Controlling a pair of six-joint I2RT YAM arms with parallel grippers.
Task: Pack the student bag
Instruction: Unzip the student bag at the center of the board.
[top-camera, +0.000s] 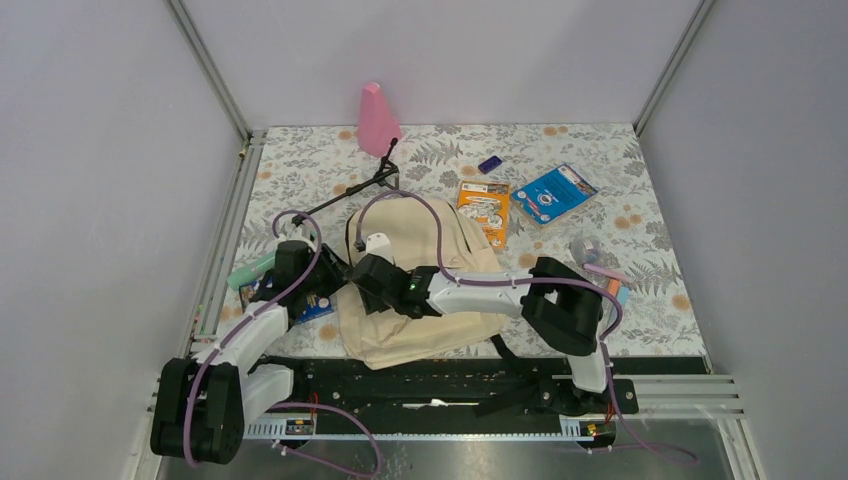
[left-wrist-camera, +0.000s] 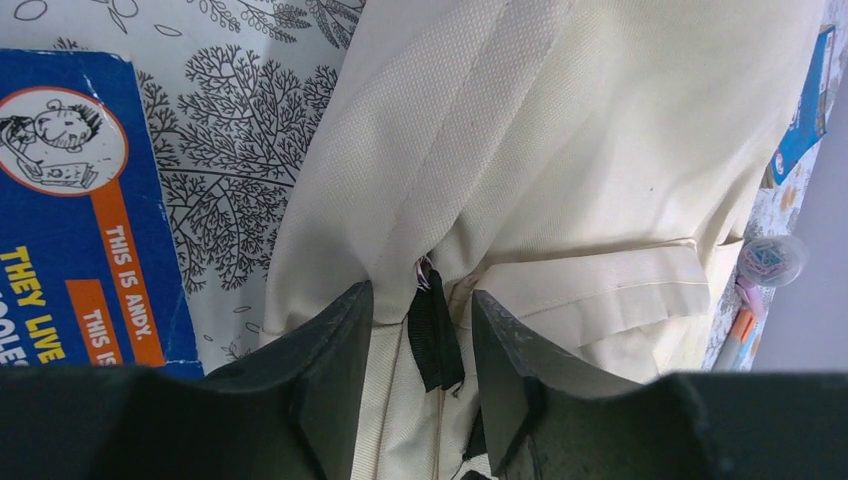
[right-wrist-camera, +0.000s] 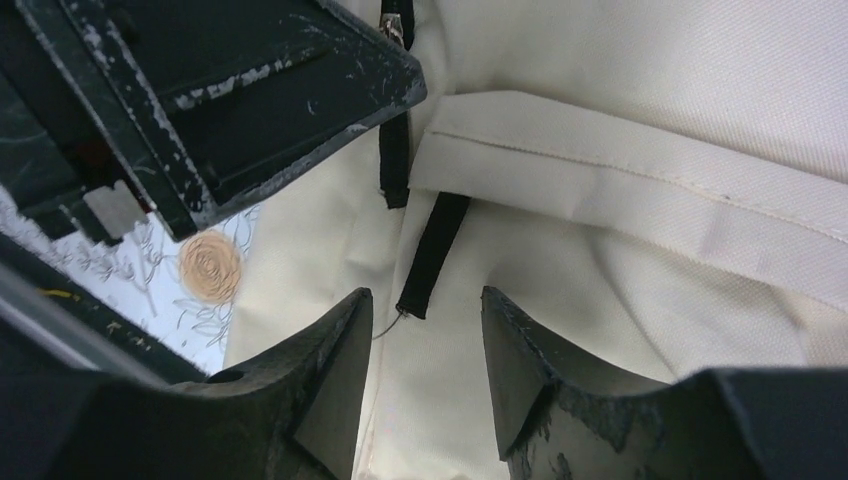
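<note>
The student bag (top-camera: 430, 235), cream fabric with black trim, lies flat in the middle of the table. Both grippers meet at its left edge. My left gripper (top-camera: 335, 278) is open over the bag (left-wrist-camera: 560, 130); a short black zipper pull tab (left-wrist-camera: 436, 335) hangs between its fingers (left-wrist-camera: 340, 340) without being clamped. My right gripper (top-camera: 366, 272) is open just above the bag fabric (right-wrist-camera: 650, 60). A black strap end (right-wrist-camera: 430, 255) lies just beyond its fingertips (right-wrist-camera: 350, 320). The left gripper's body (right-wrist-camera: 250, 90) fills the upper left of the right wrist view.
A blue picture book (left-wrist-camera: 70, 200) lies left of the bag, under the left arm (top-camera: 255, 335). An orange booklet (top-camera: 484, 208), a blue booklet (top-camera: 553, 193), a small purple item (top-camera: 490, 164) and a pink object (top-camera: 377, 118) lie behind. Pens (top-camera: 600, 268) lie at right, a green cylinder (top-camera: 250, 270) at left.
</note>
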